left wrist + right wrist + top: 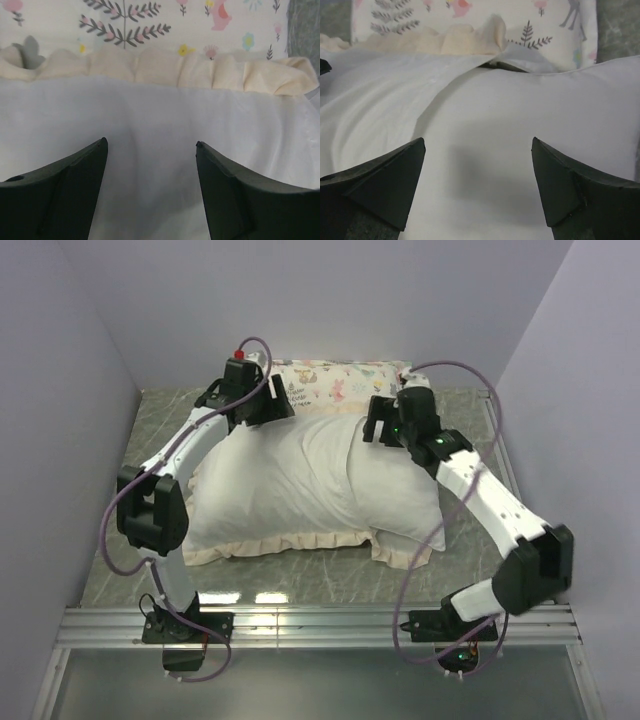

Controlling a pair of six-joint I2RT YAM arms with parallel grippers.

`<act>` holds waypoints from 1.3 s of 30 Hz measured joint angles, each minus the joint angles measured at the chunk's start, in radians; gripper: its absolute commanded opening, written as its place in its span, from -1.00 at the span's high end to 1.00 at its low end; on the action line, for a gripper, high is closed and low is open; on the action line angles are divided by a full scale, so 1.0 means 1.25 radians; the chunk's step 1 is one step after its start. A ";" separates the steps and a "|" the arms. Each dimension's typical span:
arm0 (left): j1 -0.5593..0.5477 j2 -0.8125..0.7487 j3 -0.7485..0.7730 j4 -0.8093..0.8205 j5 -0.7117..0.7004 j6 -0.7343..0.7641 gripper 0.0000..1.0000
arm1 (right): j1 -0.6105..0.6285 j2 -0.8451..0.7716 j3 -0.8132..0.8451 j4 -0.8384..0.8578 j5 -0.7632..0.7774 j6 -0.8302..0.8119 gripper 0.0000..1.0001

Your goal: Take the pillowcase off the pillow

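The pillowcase (pixel 275 485) lies cream-white face up in the middle of the table, with a cream frill (pixel 285 545) along its near edge. The plain white pillow (pixel 400 495) bulges out of its right side. My left gripper (pixel 262 405) is open and empty over the pillowcase's far left edge. In the left wrist view it (pixel 150 142) hovers above the white fabric (pixel 150 110), just short of the far frill (pixel 165 67). My right gripper (pixel 378 425) is open and empty over the far right part. In the right wrist view it (pixel 477 140) hovers above the pillow (pixel 545 100), right of the pillowcase's edge (pixel 445 90).
A smaller pillow (pixel 335 380) printed with animals and trees lies behind, against the back wall; it also shows in the left wrist view (pixel 150 20) and the right wrist view (pixel 545 25). Walls close in on left, back and right. A metal rail (pixel 320 620) runs along the near edge.
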 measured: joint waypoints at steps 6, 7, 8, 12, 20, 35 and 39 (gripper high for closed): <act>-0.041 0.081 0.014 0.002 0.005 0.008 0.14 | -0.008 0.201 -0.023 0.063 -0.030 0.006 -0.62; -0.043 0.082 0.008 0.009 0.003 0.010 0.38 | -0.012 0.210 -0.041 0.089 -0.032 0.009 -0.42; -0.043 0.082 0.004 0.012 0.002 0.010 0.60 | -0.015 0.211 -0.056 0.112 -0.034 0.014 0.20; -0.045 0.082 -0.011 0.031 -0.001 0.013 0.99 | -0.016 0.186 -0.085 0.171 -0.046 0.038 1.00; -0.036 0.015 -0.031 0.000 -0.061 -0.002 0.99 | -0.012 0.105 -0.056 0.088 -0.049 0.049 1.00; 0.236 -0.252 -0.139 -0.086 0.001 -0.080 0.99 | -0.057 -0.089 0.077 -0.073 -0.131 0.049 1.00; 0.246 -0.255 -0.177 -0.065 0.056 -0.087 0.84 | -0.070 -0.089 0.056 -0.090 -0.149 0.053 1.00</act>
